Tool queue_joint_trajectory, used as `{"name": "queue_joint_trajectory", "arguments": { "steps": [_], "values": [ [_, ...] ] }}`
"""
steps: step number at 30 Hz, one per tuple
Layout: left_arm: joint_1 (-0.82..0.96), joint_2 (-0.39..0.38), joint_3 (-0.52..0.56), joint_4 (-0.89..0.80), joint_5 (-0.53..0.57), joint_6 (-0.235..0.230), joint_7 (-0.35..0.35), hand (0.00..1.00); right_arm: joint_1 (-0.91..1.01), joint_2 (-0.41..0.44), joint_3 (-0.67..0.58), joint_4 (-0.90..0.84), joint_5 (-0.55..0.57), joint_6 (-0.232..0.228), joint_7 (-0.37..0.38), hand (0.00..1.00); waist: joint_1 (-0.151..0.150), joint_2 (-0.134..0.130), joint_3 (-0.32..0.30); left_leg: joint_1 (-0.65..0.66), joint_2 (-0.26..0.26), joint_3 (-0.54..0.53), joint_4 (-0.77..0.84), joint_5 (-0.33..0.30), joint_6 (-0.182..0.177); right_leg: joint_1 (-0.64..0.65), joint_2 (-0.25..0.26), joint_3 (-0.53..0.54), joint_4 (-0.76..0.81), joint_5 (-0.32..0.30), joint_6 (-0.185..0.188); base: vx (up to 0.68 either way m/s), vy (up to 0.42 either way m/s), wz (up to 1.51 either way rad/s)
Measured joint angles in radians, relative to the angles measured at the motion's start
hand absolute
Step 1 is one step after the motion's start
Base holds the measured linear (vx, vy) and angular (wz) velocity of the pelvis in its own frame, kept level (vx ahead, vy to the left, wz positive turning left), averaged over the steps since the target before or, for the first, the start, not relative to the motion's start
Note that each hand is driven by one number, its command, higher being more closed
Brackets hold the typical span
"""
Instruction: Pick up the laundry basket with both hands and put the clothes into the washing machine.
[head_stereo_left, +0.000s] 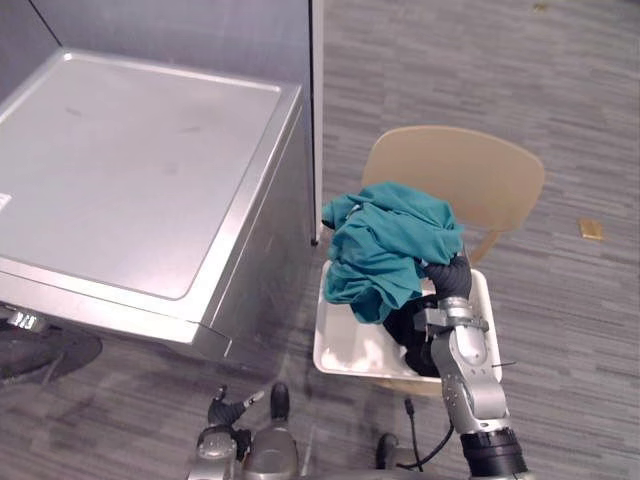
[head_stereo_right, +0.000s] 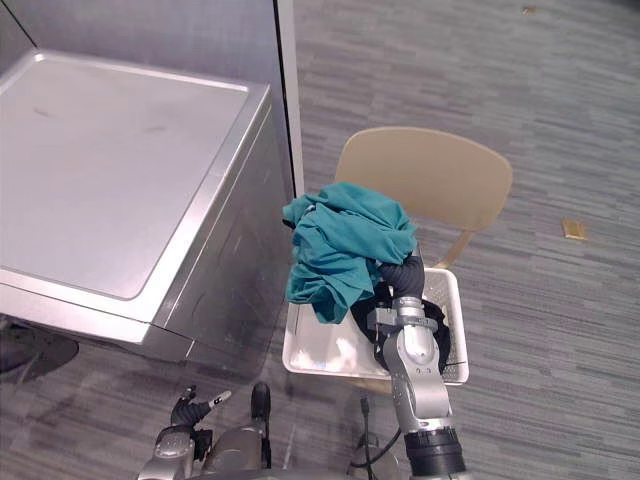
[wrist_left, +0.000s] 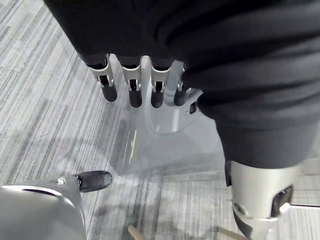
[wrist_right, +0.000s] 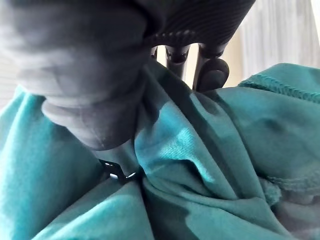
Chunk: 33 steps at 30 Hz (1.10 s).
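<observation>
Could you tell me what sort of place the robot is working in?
Likely a makeshift laundry spot in an office-like room: a silver washer, a white basket of clothes on a tan chair, and grey striped carpet.

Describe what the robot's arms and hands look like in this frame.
Both arms are silver-grey with rounded joint housings. The left hand has silver fingers with dark tips under a dark cover. The right hand has a dark ribbed cover over its back and wrist; a black band rings its forearm.
</observation>
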Motion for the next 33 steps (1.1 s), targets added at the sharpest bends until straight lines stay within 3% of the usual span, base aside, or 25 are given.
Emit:
{"name": "queue_joint_trajectory", "arguments": {
  "steps": [3,5,6,8,9,10,11,12,13,14,15,16,18,21,23,24,25,27,30,33],
  "values": [
    [0.012,0.006,0.0,-0.011,-0.007,-0.002,-0.006,0.0,0.012,-0.005,0.017,-0.002,0.003,-0.013,0.028,1.0,-0.004,0.001,0.003,-0.024,-0.008,-0.03,0.002,-0.007,0.0,-0.067,-0.007,0.021,0.102,-0.017,-0.001,-0.18,0.019,-0.16],
    [0.006,0.005,0.0,-0.048,-0.01,-0.003,-0.017,0.0,0.028,-0.025,0.014,-0.009,-0.029,-0.021,0.028,1.0,-0.005,0.01,0.009,-0.084,-0.005,-0.097,0.028,0.011,0.024,-0.098,-0.005,0.026,0.152,-0.021,0.01,-0.16,0.0,0.64],
    [-0.013,0.003,0.001,-0.076,-0.017,-0.007,-0.018,0.0,0.035,-0.029,0.012,-0.034,-0.054,-0.021,0.02,1.0,-0.009,0.024,0.025,-0.129,-0.004,-0.143,0.056,0.016,0.03,-0.15,-0.003,0.073,0.372,-0.103,-0.01,-0.2,-0.041,1.2],
    [-0.019,0.005,0.001,-0.157,-0.023,-0.017,-0.018,0.0,0.038,-0.033,0.016,-0.057,-0.093,-0.026,0.009,1.0,0.0,0.004,0.027,-0.171,-0.036,-0.197,0.111,0.027,0.043,-0.146,0.008,0.143,0.628,-0.155,0.001,-0.1,-0.157,1.44],
    [-0.012,0.003,0.002,-0.187,-0.034,-0.021,-0.017,0.0,0.03,-0.033,0.025,-0.063,-0.109,-0.026,0.009,1.0,0.008,-0.002,0.023,-0.194,-0.045,-0.205,0.139,0.029,0.046,-0.129,0.013,0.165,0.653,-0.158,0.0,-0.13,-0.28,1.27],
    [0.001,-0.012,0.003,-0.24,-0.038,-0.026,-0.014,0.0,0.006,-0.039,0.046,-0.08,-0.137,-0.029,0.006,1.0,0.026,-0.011,0.02,-0.236,-0.054,-0.233,0.189,0.03,0.047,-0.102,0.039,0.199,0.625,-0.214,-0.008,-0.23,-0.293,0.83],
    [0.037,-0.038,0.0,-0.304,-0.045,-0.03,-0.014,0.0,-0.013,-0.04,0.061,-0.095,-0.164,-0.029,0.002,1.0,0.051,0.021,0.018,-0.273,-0.047,-0.245,0.213,0.033,0.053,-0.077,0.072,0.179,0.559,-0.262,-0.038,-0.27,-0.269,0.57],
    [0.056,-0.054,-0.005,-0.339,-0.051,-0.034,-0.014,0.0,-0.017,-0.044,0.063,-0.107,-0.173,-0.029,0.001,1.0,0.065,0.032,0.014,-0.292,-0.034,-0.247,0.222,0.033,0.054,-0.072,0.078,0.163,0.524,-0.288,-0.049,-0.32,-0.227,0.24],
    [0.12,-0.084,-0.027,-0.413,-0.06,-0.046,-0.012,0.0,-0.032,-0.044,0.067,-0.118,-0.191,-0.036,-0.01,1.0,0.077,0.049,0.007,-0.343,-0.017,-0.271,0.22,0.059,0.089,-0.067,0.095,0.112,0.45,-0.357,-0.077,-0.34,-0.219,0.29],
    [0.14,-0.095,-0.055,-0.435,-0.076,-0.045,-0.017,0.0,-0.039,-0.066,0.063,-0.114,-0.194,-0.04,-0.02,1.0,0.067,0.078,0.007,-0.367,-0.012,-0.31,0.2,0.064,0.097,-0.069,0.129,0.088,0.422,-0.369,-0.093,-0.34,-0.225,0.52],
    [0.145,-0.099,-0.078,-0.448,-0.08,-0.043,-0.02,0.0,-0.04,-0.086,0.056,-0.107,-0.199,-0.041,-0.028,1.0,0.06,0.101,0.012,-0.371,0.005,-0.321,0.168,0.052,0.109,-0.07,0.155,0.067,0.407,-0.362,-0.103,-0.33,-0.218,1.16],
    [0.125,-0.097,-0.122,-0.467,-0.082,-0.043,-0.023,0.0,-0.04,-0.121,0.03,-0.071,-0.209,-0.041,-0.036,1.0,0.043,0.112,0.025,-0.375,0.016,-0.29,0.119,-0.094,0.184,-0.066,0.162,-0.001,0.366,-0.323,-0.142,-0.33,-0.17,1.32],
    [0.106,-0.096,-0.146,-0.512,-0.081,-0.045,-0.045,0.0,-0.056,-0.137,-0.012,0.008,-0.233,-0.024,-0.035,1.0,0.026,0.081,0.042,-0.373,-0.012,-0.178,0.2,-0.097,0.14,-0.07,0.114,-0.075,0.331,-0.28,-0.17,-0.36,-0.151,1.29],
    [0.102,-0.067,-0.172,-0.614,-0.076,-0.061,-0.067,0.0,-0.052,-0.148,-0.035,0.009,-0.253,-0.018,-0.033,1.0,0.0,0.072,0.032,-0.309,-0.053,-0.089,0.409,-0.103,0.14,-0.107,0.06,-0.149,0.286,-0.214,-0.179,-0.27,-0.079,0.86],
    [0.079,-0.054,-0.175,-0.68,-0.075,-0.092,-0.072,0.0,-0.052,-0.15,-0.033,0.01,-0.269,-0.018,-0.026,1.0,-0.003,0.082,0.027,-0.218,-0.047,-0.092,0.445,-0.211,0.076,-0.125,0.05,-0.176,0.249,-0.17,-0.179,-0.22,0.042,0.55],
    [0.062,-0.041,-0.186,-0.71,-0.075,-0.109,-0.085,0.0,-0.052,-0.148,-0.027,0.01,-0.27,-0.018,-0.01,1.0,-0.003,0.083,0.026,-0.167,-0.036,-0.09,0.43,-0.242,0.062,-0.123,0.049,-0.189,0.229,-0.15,-0.177,-0.21,0.111,0.34],
    [0.054,-0.033,-0.197,-0.724,-0.075,-0.115,-0.086,0.0,-0.052,-0.147,-0.023,0.009,-0.27,-0.018,-0.002,1.0,-0.002,0.083,0.026,-0.14,-0.035,-0.091,0.406,-0.249,0.056,-0.12,0.048,-0.194,0.222,-0.143,-0.172,-0.16,0.125,0.43],
    [0.025,-0.019,-0.262,-0.776,-0.075,-0.133,-0.093,0.0,-0.049,-0.148,-0.024,0.01,-0.278,-0.018,0.028,1.0,-0.013,0.101,-0.009,-0.058,-0.038,-0.109,0.209,-0.223,0.026,-0.117,0.051,-0.236,0.195,-0.115,-0.144,-0.09,0.137,0.49],
    [-0.03,0.008,-0.32,-0.794,-0.073,-0.146,-0.106,0.0,-0.049,-0.118,-0.005,0.01,-0.28,-0.019,0.052,1.0,-0.014,0.086,-0.05,-0.032,-0.069,-0.134,0.08,-0.136,0.05,-0.111,0.037,-0.26,0.138,-0.067,-0.116,-0.03,0.144,0.34],
    [-0.073,0.024,-0.345,-0.794,-0.044,-0.148,-0.104,0.0,-0.055,-0.101,0.067,0.025,-0.28,-0.018,0.072,1.0,-0.011,0.084,-0.058,-0.001,-0.088,-0.14,0.052,-0.118,0.067,-0.074,0.034,-0.261,0.1,-0.039,-0.097,-0.04,0.108,0.09]
  ]
}}
